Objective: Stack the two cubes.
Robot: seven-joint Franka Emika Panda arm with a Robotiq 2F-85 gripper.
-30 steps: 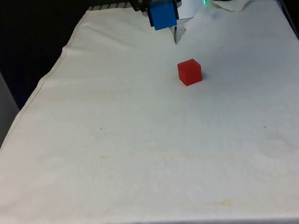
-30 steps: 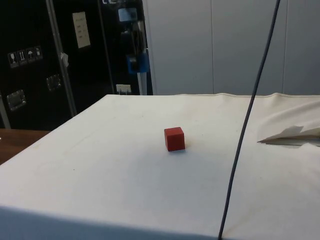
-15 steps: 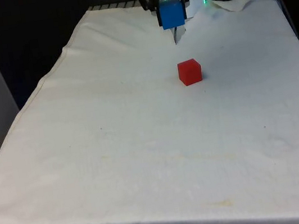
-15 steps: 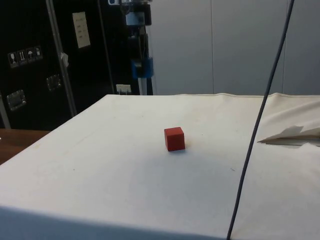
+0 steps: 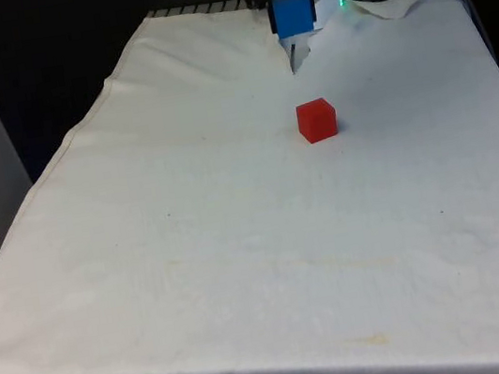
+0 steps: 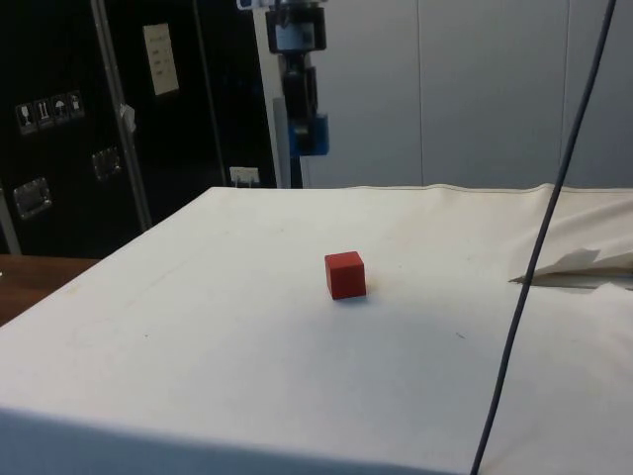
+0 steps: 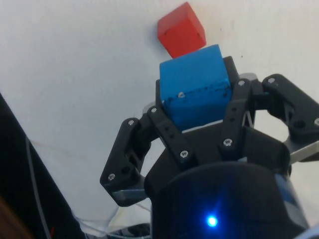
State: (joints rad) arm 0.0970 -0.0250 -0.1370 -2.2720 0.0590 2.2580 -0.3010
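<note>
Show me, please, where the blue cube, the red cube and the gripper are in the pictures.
blue cube (image 5: 290,13), front view, on its face towards the camera.
red cube (image 6: 345,275), side view, on its front face.
gripper (image 7: 195,102), wrist view, midway between its fingertips, where the blue cube is clamped.
</note>
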